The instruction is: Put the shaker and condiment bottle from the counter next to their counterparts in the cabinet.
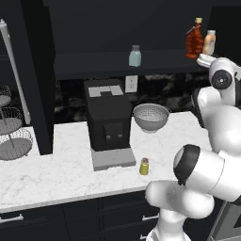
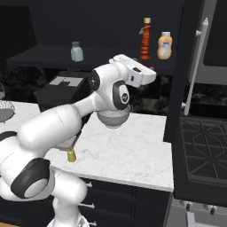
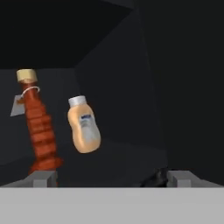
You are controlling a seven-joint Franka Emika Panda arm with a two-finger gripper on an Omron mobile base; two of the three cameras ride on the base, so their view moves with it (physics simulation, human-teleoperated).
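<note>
Shelf (image 1: 94,63) of the black wall cabinet crosses the upper part of both base views. At its right end in the left base view stand the dark red bottle (image 1: 194,41) and, just beside it on the right, the orange bottle (image 1: 209,43) with a white cap. The pale blue-green shaker (image 1: 135,56) stands well apart from them, near the upper centre of that frame. In the hand view the red bottle (image 3: 39,131) sits at the left, tilted by the camera's roll, with the orange bottle (image 3: 83,127) just right of it; whether the two touch cannot be told. The gripper (image 3: 109,177) shows at the bottom of the hand view, its jaws spread wide and holding nothing; the left fingertip (image 3: 41,177) lies at the base of the red bottle.

The yellow shaker (image 1: 144,166) stands upright on the marble surface (image 1: 56,164), low and right of centre in the left base view, just right of the coffee machine (image 1: 108,122). A metal colander (image 1: 151,116) rests on the surface behind it, at frame centre.
</note>
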